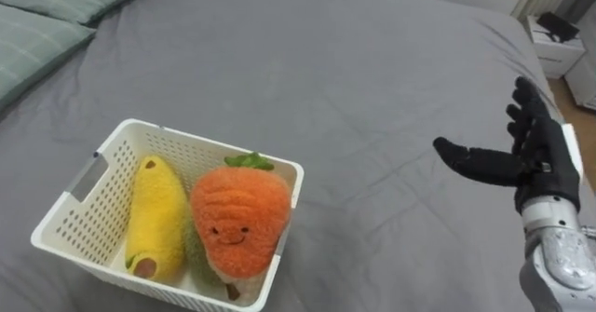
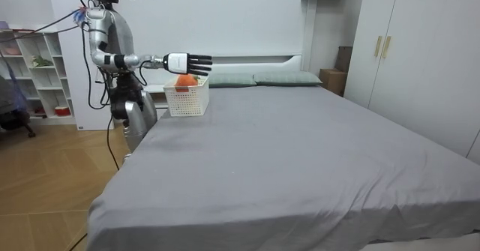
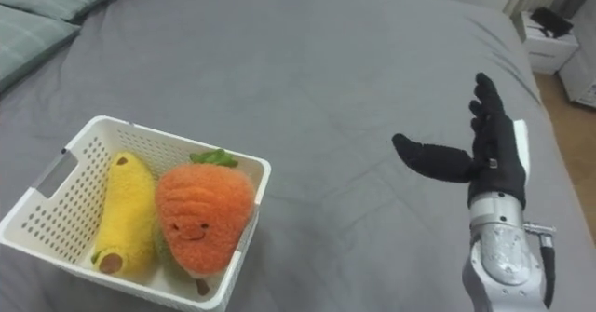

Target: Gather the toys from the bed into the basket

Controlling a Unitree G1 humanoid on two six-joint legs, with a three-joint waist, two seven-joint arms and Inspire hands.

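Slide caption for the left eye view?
Plush carrot and banana in white basket on grey bed; right hand open, empty, apart.

Basket (image 1: 79,221) on the bed (image 1: 354,79), at the side nearest the robot. Inside it, the banana toy (image 1: 156,214) lies left and the carrot toy (image 1: 239,221) right, the two touching. Pillows (image 1: 37,33) lie behind and to the left. The right hand (image 1: 540,158) hangs over the bed, right of the basket, well apart.

Standing upright, stretching the right arm forward at waist height, holding the right hand (image 1: 540,154) open and edge-up, fingers straight and together, thumb splaying toward the left, grasping nothing.
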